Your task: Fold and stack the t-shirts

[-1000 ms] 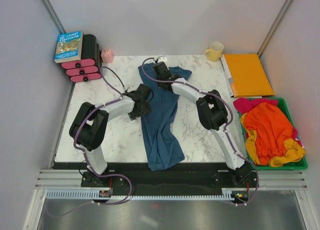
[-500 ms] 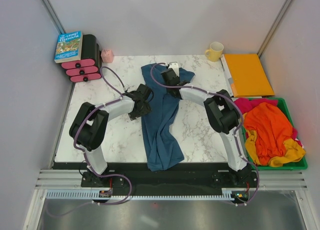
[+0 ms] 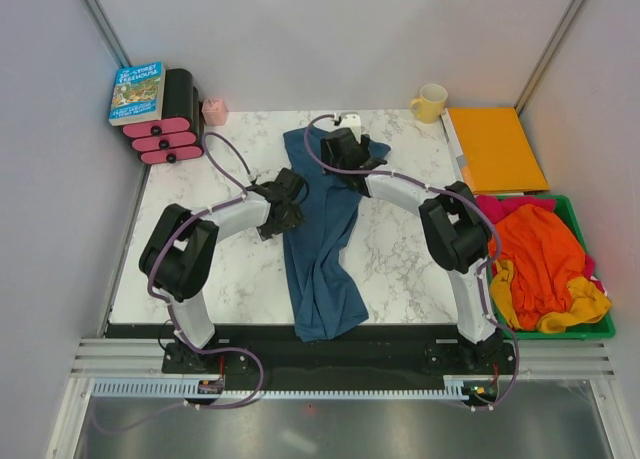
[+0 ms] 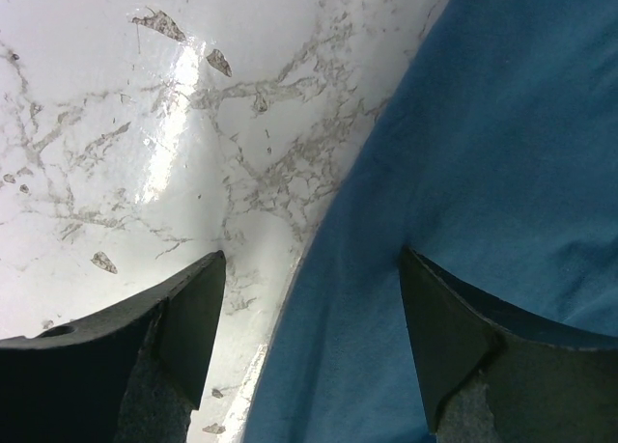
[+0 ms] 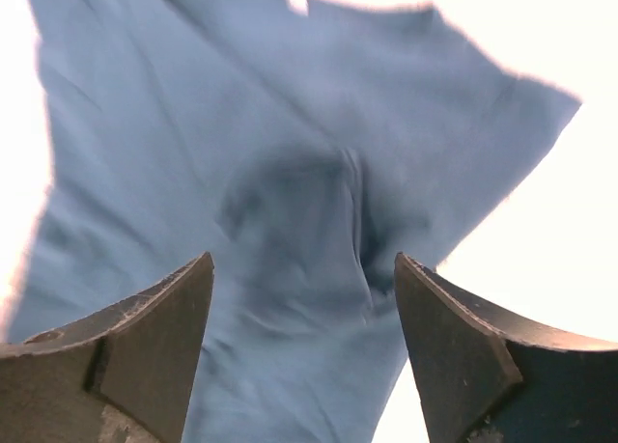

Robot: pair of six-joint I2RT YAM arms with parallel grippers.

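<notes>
A dusty teal-blue t-shirt (image 3: 322, 259) lies lengthwise and rumpled down the middle of the marble table (image 3: 223, 272). My right gripper (image 3: 341, 147) hovers over the shirt's far end, open; in the right wrist view creased blue cloth (image 5: 290, 202) lies below the gripper (image 5: 302, 269), with nothing between the fingers. My left gripper (image 3: 292, 207) is open at the shirt's left edge; its jaws straddle the hem (image 4: 319, 298), one finger (image 4: 188, 318) over marble, the other over cloth. Orange (image 3: 535, 259), yellow (image 3: 585, 304) and magenta (image 3: 490, 209) t-shirts are heaped in the bin.
The green bin (image 3: 575, 329) stands at the table's right edge. Behind it lie a flat orange folder (image 3: 495, 149) and a yellow mug (image 3: 430, 102). At the far left, a book (image 3: 137, 91) rests on a small pink-and-black drawer unit, beside a small pink object (image 3: 214, 111).
My right gripper has opened and let go of the shirt's far end after moving it to the right. The left arm has hardly moved.
</notes>
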